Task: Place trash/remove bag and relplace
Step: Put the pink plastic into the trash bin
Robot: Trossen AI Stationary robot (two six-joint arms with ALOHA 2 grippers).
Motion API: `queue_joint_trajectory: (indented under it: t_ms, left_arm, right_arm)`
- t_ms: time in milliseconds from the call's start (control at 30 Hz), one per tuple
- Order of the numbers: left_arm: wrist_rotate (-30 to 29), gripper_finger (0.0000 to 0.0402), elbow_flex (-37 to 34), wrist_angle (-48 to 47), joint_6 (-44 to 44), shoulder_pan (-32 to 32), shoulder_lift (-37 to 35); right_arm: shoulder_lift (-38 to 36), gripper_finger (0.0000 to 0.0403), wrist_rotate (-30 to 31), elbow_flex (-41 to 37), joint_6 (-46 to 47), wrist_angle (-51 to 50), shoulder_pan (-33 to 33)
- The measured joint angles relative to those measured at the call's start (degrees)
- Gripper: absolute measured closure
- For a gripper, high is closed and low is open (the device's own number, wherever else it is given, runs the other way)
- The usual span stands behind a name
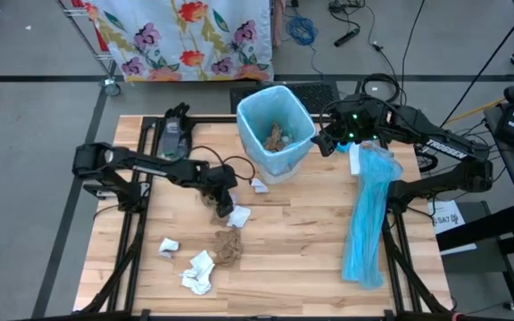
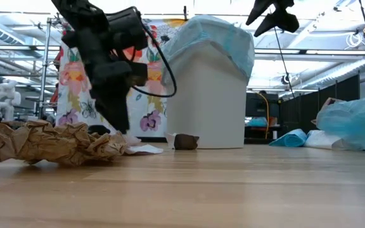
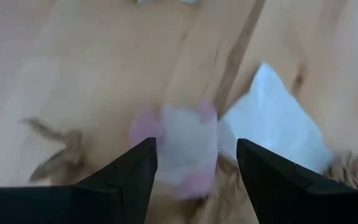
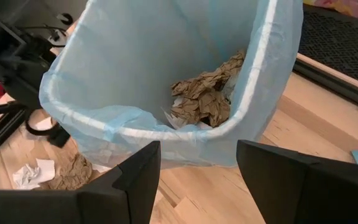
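The white bin (image 1: 275, 134) stands at the table's far middle, lined with a light-blue bag (image 4: 166, 56). Brown paper wads (image 4: 207, 96) lie inside the bag. Several trash wads lie on the table: white tissue (image 1: 238, 215), brown paper (image 1: 228, 247), and white wads (image 1: 169, 245) (image 1: 199, 272) (image 1: 259, 185). My left gripper (image 1: 218, 194) is open, low over the table and pointing down. Its fingers stand on either side of a pale wad (image 3: 179, 152), beside a white tissue (image 3: 272, 124). My right gripper (image 1: 325, 143) is open, raised beside the bin's right rim. My left gripper's open fingers (image 3: 129, 171) stand on either side of the pale wad (image 3: 179, 155), coming from above. I cannot tell whether they touch it. The wad lies on the table.
A long light-blue plastic strip (image 1: 368, 218) lies along the table's right side. A dark device (image 1: 172, 134) sits at the far left of the table. A flowered cloth (image 1: 186, 36) hangs beyond the far edge. Bare wood (image 1: 302, 259) shows in the near middle.
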Motion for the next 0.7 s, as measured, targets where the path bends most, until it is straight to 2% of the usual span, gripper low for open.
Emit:
queue_joint_trajectory:
  t_ms: [133, 233, 333, 467, 533, 700]
  left_arm:
    - [-1.65, 0.0179, 0.00, 2.80, -0.02, 0.00, 3.10]
    - [-2.11, 0.0196, 0.10, 3.54, -1.25, 0.00, 5.71]
    - [-3.47, 0.0241, 0.31, 4.20, -4.65, 0.00, 7.87]
    - [-3.84, 0.0331, 0.60, 5.13, -9.78, -0.06, 8.89]
    - [-3.51, 0.0369, 1.03, 4.08, -12.30, -0.79, 7.54]
    - [-6.48, 0.0371, 4.18, -3.83, -18.11, -4.40, -0.26]
  right_arm:
    - [0.00, 0.0200, -0.07, 0.00, 0.00, -0.07, 0.00]
    - [0.00, 0.0200, -0.10, 0.00, -0.07, -0.07, 0.00]
    - [0.00, 0.0200, -0.16, 0.00, -0.12, -0.07, 0.00]
    - [0.00, 0.0200, -0.22, 0.00, -0.46, -0.09, 0.00]
    - [0.00, 0.0200, -0.22, 0.02, -0.46, -0.09, 0.00]
    - [0.00, 0.0200, -0.24, 0.00, -0.39, -1.55, 0.00]
